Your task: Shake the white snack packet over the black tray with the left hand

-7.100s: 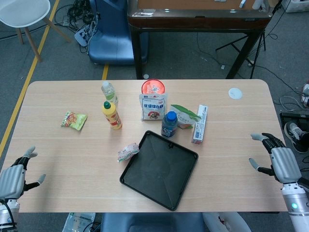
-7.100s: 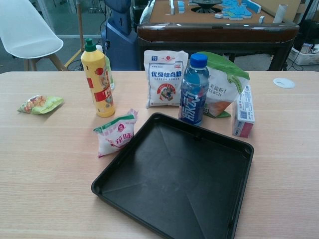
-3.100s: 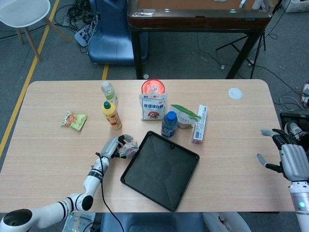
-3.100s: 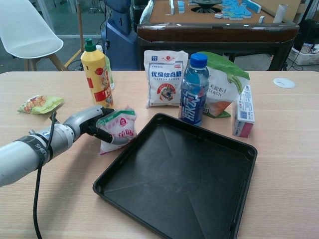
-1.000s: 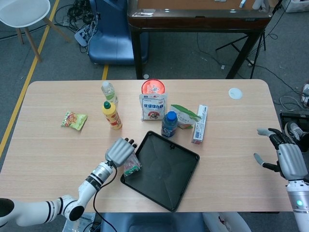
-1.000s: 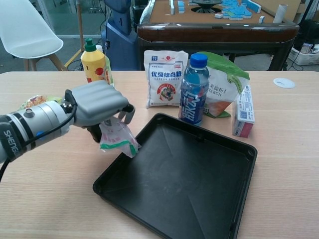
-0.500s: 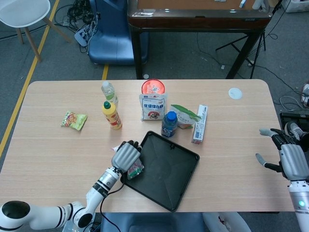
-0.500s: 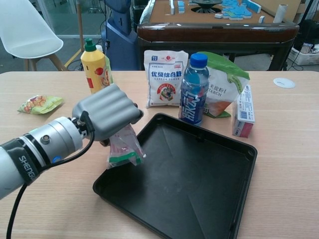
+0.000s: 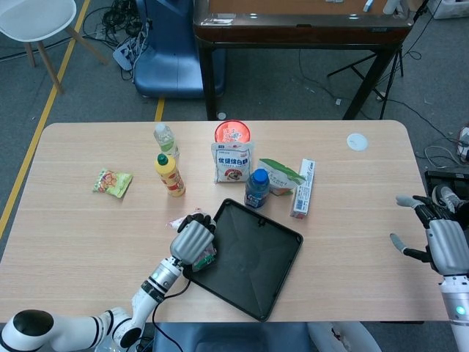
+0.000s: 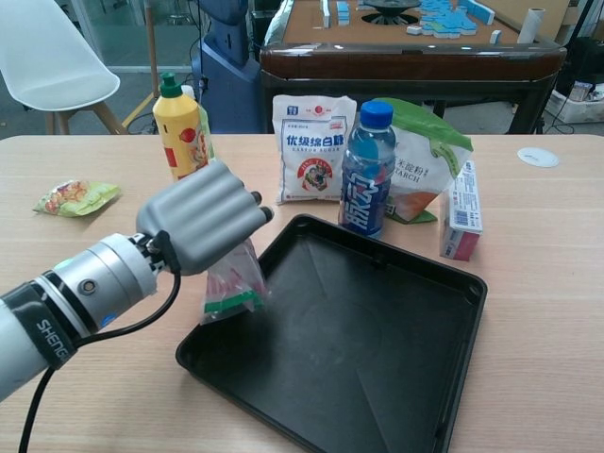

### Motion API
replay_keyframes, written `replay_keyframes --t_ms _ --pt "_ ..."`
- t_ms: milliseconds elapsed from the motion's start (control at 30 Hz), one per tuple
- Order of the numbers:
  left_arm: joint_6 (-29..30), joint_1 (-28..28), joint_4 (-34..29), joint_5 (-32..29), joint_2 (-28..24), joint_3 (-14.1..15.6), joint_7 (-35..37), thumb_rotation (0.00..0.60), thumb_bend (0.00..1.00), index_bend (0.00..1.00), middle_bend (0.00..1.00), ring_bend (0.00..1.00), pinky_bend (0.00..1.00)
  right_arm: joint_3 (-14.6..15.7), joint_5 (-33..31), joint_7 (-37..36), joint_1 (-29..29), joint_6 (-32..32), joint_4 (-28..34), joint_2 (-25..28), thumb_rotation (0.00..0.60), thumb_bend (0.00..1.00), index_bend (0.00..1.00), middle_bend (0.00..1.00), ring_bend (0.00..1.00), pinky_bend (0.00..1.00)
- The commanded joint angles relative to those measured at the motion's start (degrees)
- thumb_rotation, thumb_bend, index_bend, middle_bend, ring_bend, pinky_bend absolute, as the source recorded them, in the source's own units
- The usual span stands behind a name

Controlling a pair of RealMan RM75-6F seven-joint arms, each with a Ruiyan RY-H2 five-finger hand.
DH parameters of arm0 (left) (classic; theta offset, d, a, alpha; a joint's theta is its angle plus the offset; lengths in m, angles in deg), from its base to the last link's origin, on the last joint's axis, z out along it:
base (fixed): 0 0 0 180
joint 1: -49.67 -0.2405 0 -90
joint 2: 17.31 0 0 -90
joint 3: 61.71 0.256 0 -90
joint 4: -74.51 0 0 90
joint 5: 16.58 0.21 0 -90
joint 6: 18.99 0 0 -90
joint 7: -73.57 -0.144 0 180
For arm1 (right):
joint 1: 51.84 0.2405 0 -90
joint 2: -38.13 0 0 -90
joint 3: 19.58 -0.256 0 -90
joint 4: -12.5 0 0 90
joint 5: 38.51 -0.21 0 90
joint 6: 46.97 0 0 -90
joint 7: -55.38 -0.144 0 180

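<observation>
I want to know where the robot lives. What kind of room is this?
Probably a lab or workshop: loose cables on a grey floor, yellow floor tape, and a mahjong table behind the wooden table.

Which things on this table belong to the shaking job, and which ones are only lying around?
Part of the job:
- white snack packet, held by the left hand
- black tray

Only lying about:
- yellow bottle
- blue bottle
- white sugar bag
- starch bag
- small box
- green snack packet
- red-lidded tub

Bright, even light; soft shadows; sharp.
</observation>
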Motion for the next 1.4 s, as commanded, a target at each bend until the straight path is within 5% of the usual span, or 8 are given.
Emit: replay_keyframes --t_ms 33,767,1400 --pt "0.19 -0.36 0.94 0.62 0.64 0.1 -0.2 0.6 0.27 0.36 0.56 0.56 0.84 0.02 0.02 -0.04 -0.07 0.08 -0.04 0.03 0.6 0.26 0.23 0.29 0.16 0.2" --pt "-0.32 -1.91 6.21 5.59 2.67 0.46 0.9 0.6 0.27 0.34 0.56 0.56 0.84 -0.08 -0.24 -0.44 -0.22 0.05 -0.39 0.06 0.6 0.26 0.23 0.29 0.16 0.2" --pt "-7.2 -2.12 -2.61 -3.51 -1.97 -7.39 22.31 0.6 0.27 0.34 0.56 0.55 0.84 -0.27 -0.42 -0.11 -0.51 0.49 -0.11 0.05 0.6 0.26 0.23 0.29 0.16 0.2"
